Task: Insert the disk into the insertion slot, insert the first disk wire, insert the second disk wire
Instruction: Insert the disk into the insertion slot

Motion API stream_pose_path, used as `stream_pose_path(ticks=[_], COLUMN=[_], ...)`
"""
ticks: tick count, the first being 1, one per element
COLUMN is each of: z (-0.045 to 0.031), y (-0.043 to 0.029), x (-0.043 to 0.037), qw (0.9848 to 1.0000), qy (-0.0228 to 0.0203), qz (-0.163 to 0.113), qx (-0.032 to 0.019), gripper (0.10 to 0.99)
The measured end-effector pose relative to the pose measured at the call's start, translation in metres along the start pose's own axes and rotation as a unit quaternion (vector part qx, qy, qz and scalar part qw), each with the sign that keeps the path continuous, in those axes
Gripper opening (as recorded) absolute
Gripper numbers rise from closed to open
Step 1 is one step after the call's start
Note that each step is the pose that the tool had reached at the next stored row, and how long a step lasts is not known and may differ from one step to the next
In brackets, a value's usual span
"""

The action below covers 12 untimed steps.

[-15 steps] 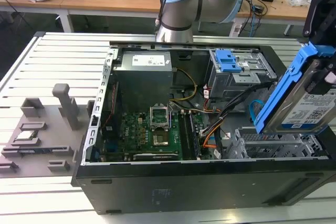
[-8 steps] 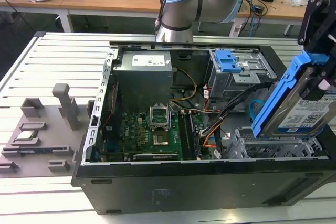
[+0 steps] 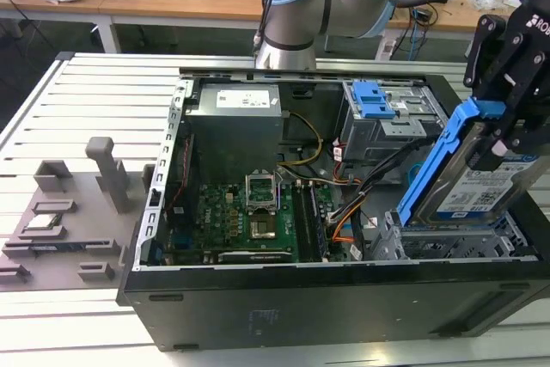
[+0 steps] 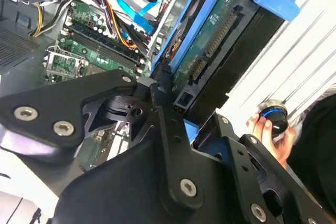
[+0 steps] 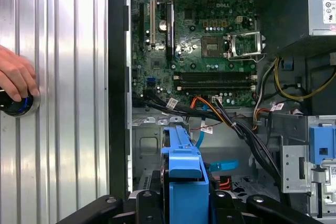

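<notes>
The disk is up on a slant, its silver face and white label turned to the exterior view, with the bright blue carrier running along its raised long edge. Its lower end sits right at the open top of the slot and its upper end leans off toward the exterior view's right, so it isn't seated flat. The second wrist view gives us the underside: a green circuit board and its connectors inside the blue frame.

The hand is clamped on the disk near that upper end, with black fingers closed on either side of the carrier and the wrist high above the slot. The arm stands well behind the slot and reaches over toward it.

The first wire, the orange, red and black bundle, lies loose just beside the slot. The second wire, flat and light blue, loops close to it, also near the slot. Neither is plugged into the disk.

A grey cage with a blue latch sits just behind the slot. The motherboard lies off the slot toward the exterior view's left. All of it is inside a black case on the ribbed metal tabletop.

Outside the case, well apart from the slot, a person's fingers rest on a round black knob on the tabletop.
</notes>
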<state>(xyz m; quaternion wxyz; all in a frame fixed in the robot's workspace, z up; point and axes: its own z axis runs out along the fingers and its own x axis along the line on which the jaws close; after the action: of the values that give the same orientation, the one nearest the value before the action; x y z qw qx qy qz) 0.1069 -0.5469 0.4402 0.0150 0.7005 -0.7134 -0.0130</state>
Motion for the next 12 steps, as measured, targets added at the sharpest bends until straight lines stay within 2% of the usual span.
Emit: stream_pose_path(ticks=[12], z=[0.0171], y=[0.0000], x=[-0.0007], qw=[1.0000], qy=[0.0001], qz=[0.000], qx=[0.0000], gripper=[0.365])
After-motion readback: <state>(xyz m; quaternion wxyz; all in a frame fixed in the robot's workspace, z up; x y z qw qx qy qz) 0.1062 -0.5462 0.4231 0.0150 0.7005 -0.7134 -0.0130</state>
